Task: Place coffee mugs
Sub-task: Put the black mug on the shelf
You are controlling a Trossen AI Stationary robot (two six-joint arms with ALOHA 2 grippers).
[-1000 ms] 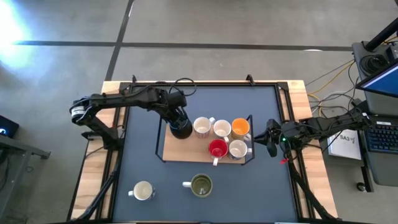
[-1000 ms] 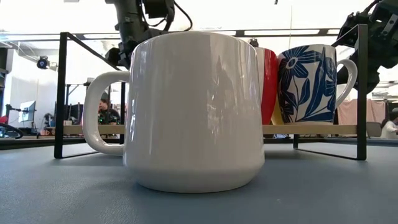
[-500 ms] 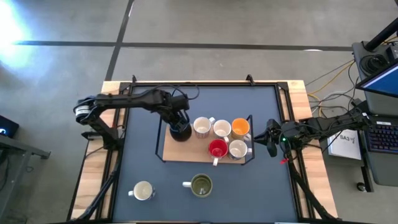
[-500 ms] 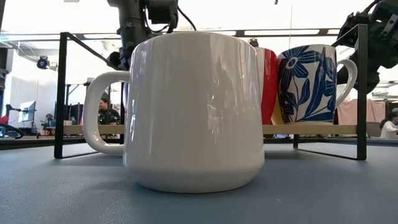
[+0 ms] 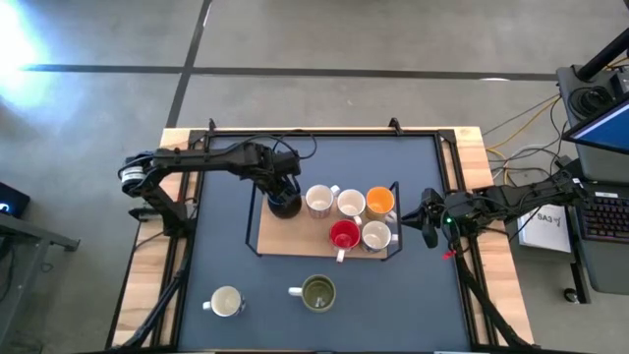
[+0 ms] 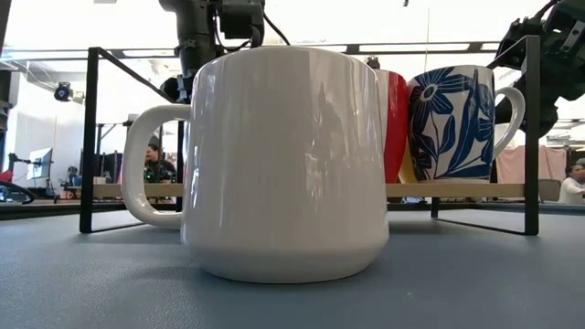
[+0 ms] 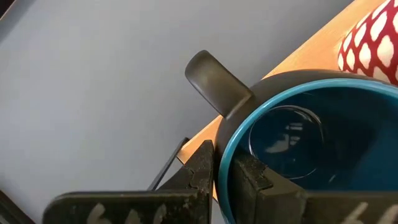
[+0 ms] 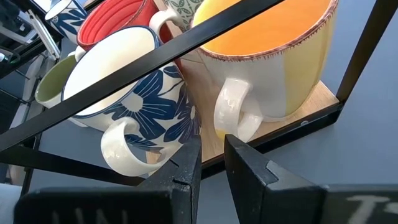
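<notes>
My left gripper [image 5: 282, 193] [image 7: 224, 165] is shut on a dark blue mug [image 5: 285, 206] at the left end of a wooden rack board [image 5: 295, 241]. Its handle [image 7: 214, 81] points away from the other mugs. On the board stand two white mugs [image 5: 319, 201] [image 5: 351, 204], an orange mug [image 5: 380, 202], a red mug [image 5: 344, 235] and a blue-flowered white mug [image 5: 376, 236] [image 8: 134, 93]. A white mug [image 5: 226, 301] [image 6: 283, 164] and an olive green mug [image 5: 317, 293] stand on the table in front. My right gripper [image 5: 425, 218] [image 8: 212, 155] waits slightly open, just right of the rack. My left gripper pinches the dark blue mug's rim [image 7: 227, 140] beside the handle. One finger [image 7: 249, 177] is inside the mug and one [image 7: 199, 168] outside. The fingers come from above, pointing down. The mug is upright over the board's left end; its base is hidden.
The black metal frame [image 5: 252, 211] [image 6: 89, 137] rises around the board, with a bar [image 8: 186, 56] across the right end in front of my right gripper. Bare dark table lies left of the rack [image 5: 221, 226] and along the far side.
My left arm has shifted a little toward the table's right while keeping hold of the dark blue mug. The mug stays at the board's left end.
</notes>
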